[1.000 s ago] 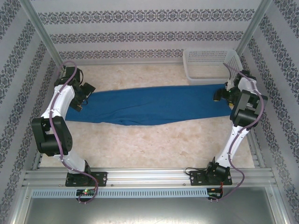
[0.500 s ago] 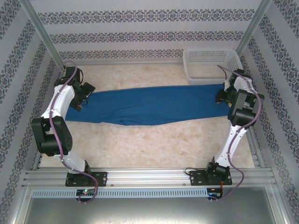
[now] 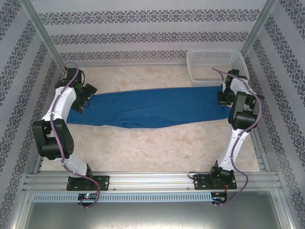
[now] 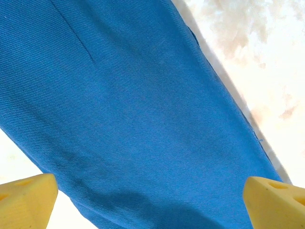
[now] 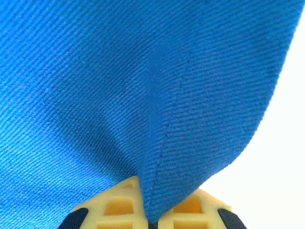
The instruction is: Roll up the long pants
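Two grippers sit at opposite ends of the long pants, which you see spread flat across the table, running lengthwise from left to right. Your right gripper is clamped tight on a fold of the blue cloth at the right end, just in front of the white basket. Your left gripper stands over the left end with its yellow fingers spread fully apart, gripping nothing.

I work in a lab-style test booth, my left arm and right arm bolted to an aluminium rail along a marble-look bench, boxed in by patterned walls on metal posts.
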`<action>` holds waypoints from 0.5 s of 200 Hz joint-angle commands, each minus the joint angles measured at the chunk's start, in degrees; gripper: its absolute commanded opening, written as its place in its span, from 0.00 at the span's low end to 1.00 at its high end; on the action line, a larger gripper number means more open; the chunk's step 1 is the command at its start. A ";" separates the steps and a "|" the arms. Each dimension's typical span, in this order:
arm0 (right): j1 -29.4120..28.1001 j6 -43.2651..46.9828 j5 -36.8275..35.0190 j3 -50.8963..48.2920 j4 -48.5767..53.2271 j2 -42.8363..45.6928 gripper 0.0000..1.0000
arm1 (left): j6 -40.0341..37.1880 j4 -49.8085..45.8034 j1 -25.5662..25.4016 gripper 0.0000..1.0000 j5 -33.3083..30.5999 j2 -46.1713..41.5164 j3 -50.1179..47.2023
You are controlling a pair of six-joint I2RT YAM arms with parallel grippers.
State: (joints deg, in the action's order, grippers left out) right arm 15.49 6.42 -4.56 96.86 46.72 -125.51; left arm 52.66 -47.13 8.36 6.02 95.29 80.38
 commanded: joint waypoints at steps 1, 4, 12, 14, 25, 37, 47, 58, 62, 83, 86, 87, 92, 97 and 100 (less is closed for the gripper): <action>-1.09 -6.78 1.00 -2.09 3.00 5.53 0.00 | -1.55 -0.16 0.87 1.00 0.13 1.51 1.28; -1.21 -7.24 1.21 -2.11 3.07 6.32 0.00 | -1.58 -0.46 0.87 1.00 -0.08 1.61 1.50; -1.70 -8.27 1.39 -1.75 3.79 8.40 0.00 | -1.81 -1.50 0.87 0.98 -0.84 1.89 2.01; -1.91 -8.40 1.44 -1.54 4.01 8.83 0.00 | -1.85 -1.70 0.85 0.97 -1.04 2.00 2.09; -3.13 -8.63 1.04 0.26 6.46 10.98 0.00 | -1.96 -3.32 0.87 0.80 -2.32 2.19 2.69; -4.51 -8.48 -0.22 2.91 9.62 13.26 0.00 | -2.15 -4.29 0.87 0.56 -3.15 2.36 2.90; -5.42 -8.52 -0.86 5.44 12.61 14.75 0.00 | -2.27 -5.10 0.87 0.37 -3.56 2.49 3.18; -5.47 -8.79 -1.68 8.66 15.80 16.00 0.00 | -2.24 -5.43 0.87 0.26 -3.39 2.54 3.38; -5.32 -8.97 -2.10 10.08 17.10 16.20 0.00 | -2.22 -5.48 0.87 0.22 -3.20 2.50 3.45; -3.75 -9.60 -6.03 18.58 23.81 15.66 0.00 | -1.52 -4.96 0.87 0.02 -1.77 1.73 3.34; -3.47 -9.66 -6.70 19.66 24.64 15.45 0.00 | -1.47 -4.88 0.87 0.00 -1.61 1.60 3.27; -3.37 -9.71 -6.87 20.02 24.91 15.38 0.00 | -1.49 -4.85 0.87 0.00 -1.49 1.54 3.24; -2.80 -10.04 -8.04 21.87 26.26 14.83 0.00 | -1.38 -4.77 0.87 0.00 -1.37 1.27 3.20; -2.30 -10.24 -9.05 23.80 27.43 14.48 0.00 | -1.33 -4.82 0.82 0.00 -1.32 0.97 3.17; -1.98 -10.17 -9.78 24.56 28.10 14.09 0.00 | -1.34 -4.81 0.86 0.00 -1.36 0.81 3.19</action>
State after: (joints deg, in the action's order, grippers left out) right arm 10.04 -1.48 -5.85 114.02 65.78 -111.53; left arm 51.13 -49.89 8.38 4.45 97.45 82.21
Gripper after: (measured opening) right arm 0.087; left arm 0.049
